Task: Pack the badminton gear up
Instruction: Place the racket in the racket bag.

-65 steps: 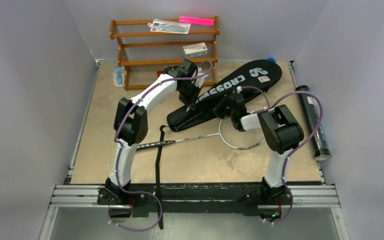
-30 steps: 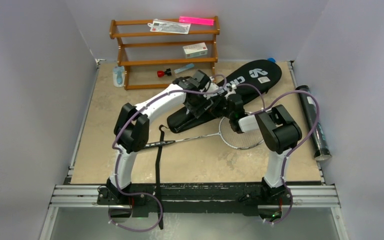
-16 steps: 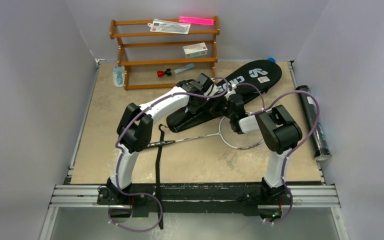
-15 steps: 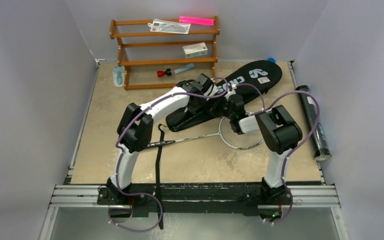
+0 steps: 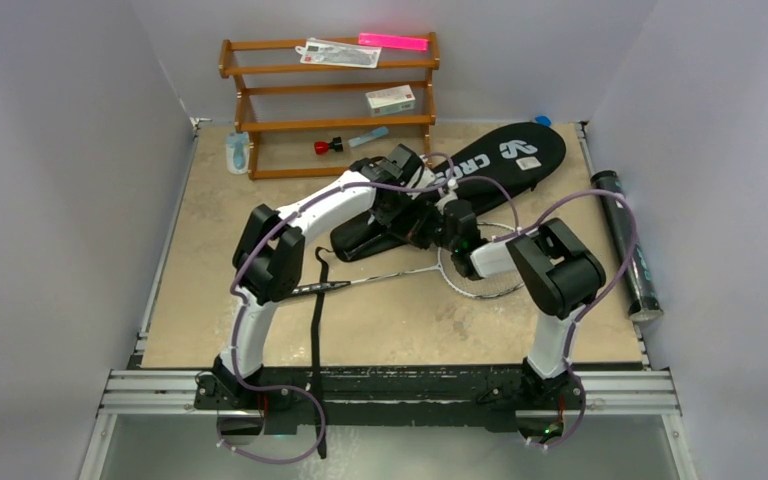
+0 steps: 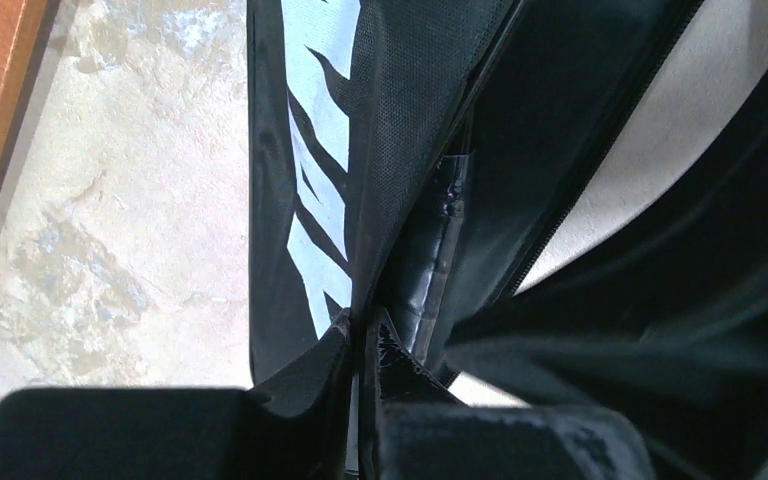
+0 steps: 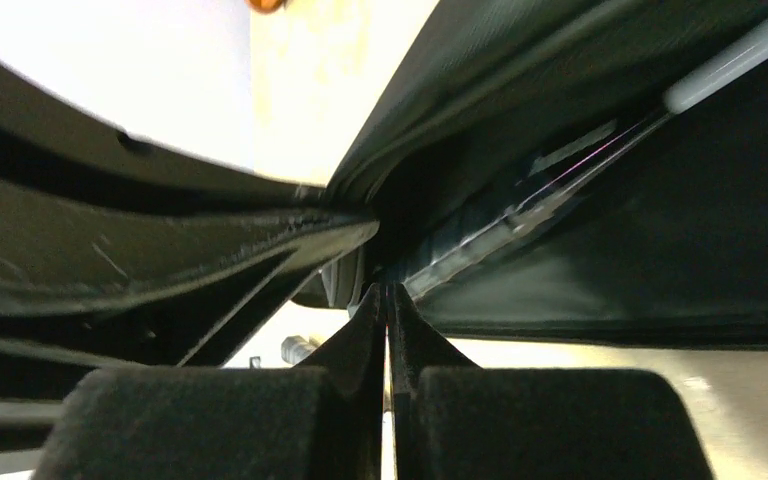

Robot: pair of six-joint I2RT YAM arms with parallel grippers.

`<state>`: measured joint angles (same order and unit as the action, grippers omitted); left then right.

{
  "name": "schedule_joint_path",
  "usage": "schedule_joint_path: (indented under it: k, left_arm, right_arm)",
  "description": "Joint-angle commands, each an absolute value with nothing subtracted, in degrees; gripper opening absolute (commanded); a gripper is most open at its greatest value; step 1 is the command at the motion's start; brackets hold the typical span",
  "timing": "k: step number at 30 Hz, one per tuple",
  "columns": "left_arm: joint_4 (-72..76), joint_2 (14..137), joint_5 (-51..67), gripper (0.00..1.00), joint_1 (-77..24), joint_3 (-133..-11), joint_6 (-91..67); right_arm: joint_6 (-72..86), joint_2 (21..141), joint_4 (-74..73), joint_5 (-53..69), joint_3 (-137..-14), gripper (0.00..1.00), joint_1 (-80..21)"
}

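Your left hand [image 6: 362, 335] is pinched shut on a fold of the bag [image 5: 505, 158]. In its wrist view the black mesh edge runs straight down between the two fingers [image 6: 310, 365]. Your right hand [image 7: 388, 300] is shut too, its tips pressed together at the bag's dark mouth. You cannot tell from that view whether any fabric is caught between them. A pale rod [image 7: 730, 55] crosses the upper right of that view, against the bag's dark cloth.

From above, both hands meet over the middle of the bag, the left arm reaching in from 9 o'clock and the right from 4 o'clock. The bag lies on the desk [image 5: 210, 250] on a slant. Its narrow end is near the centre and its broad lettered end is out toward 1 o'clock. Its strap [image 5: 315, 320] trails toward 6 o'clock, past the desk's near edge.

One racket [image 5: 390, 275] lies flat on the desk just at 6 o'clock of the bag. Its head is partly under your right arm and its black handle points toward 8 o'clock. The tube [image 5: 625, 240] lies along the desk's 3 o'clock edge, well apart from the bag. The rack [image 5: 330, 95] stands against the wall at 11 o'clock.
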<state>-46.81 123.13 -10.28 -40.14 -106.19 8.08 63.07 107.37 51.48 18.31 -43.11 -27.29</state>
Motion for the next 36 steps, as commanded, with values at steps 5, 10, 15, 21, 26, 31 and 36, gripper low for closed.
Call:
schedule_joint_path:
  k: [5,10,15,21,26,31,36]
  left_arm:
    - [-47.67,121.79,-4.53,0.00,-37.38,-109.10,6.16]
    - [-47.92,121.74,-3.39,0.00,-36.98,-109.47,5.98]
    - [-47.86,121.48,-2.71,0.00,-36.42,-109.34,5.82]
    - [-48.37,121.46,-1.94,0.00,-36.26,-109.51,5.39]
    - [-51.23,122.26,-0.30,0.00,-36.31,-111.43,4.66]
    - [-53.24,122.95,1.23,0.00,-36.34,-112.84,3.82]
    - [-54.53,123.88,2.68,0.00,-36.33,-113.54,3.24]
  right_arm:
    - [65.84,110.11,56.28,13.89,-43.79,0.00,-32.83]
    - [65.44,112.09,54.76,13.47,-45.96,0.00,-34.81]
    - [66.74,114.21,55.99,11.68,-46.53,0.00,-37.64]
    - [66.52,116.57,55.87,11.38,-48.34,0.00,-38.50]
    - [66.34,119.09,53.72,12.17,-51.56,0.00,-37.80]
    - [66.18,120.29,54.30,11.56,-52.74,0.00,-35.68]
    - [65.92,121.33,56.28,12.56,-53.47,0.00,-31.35]
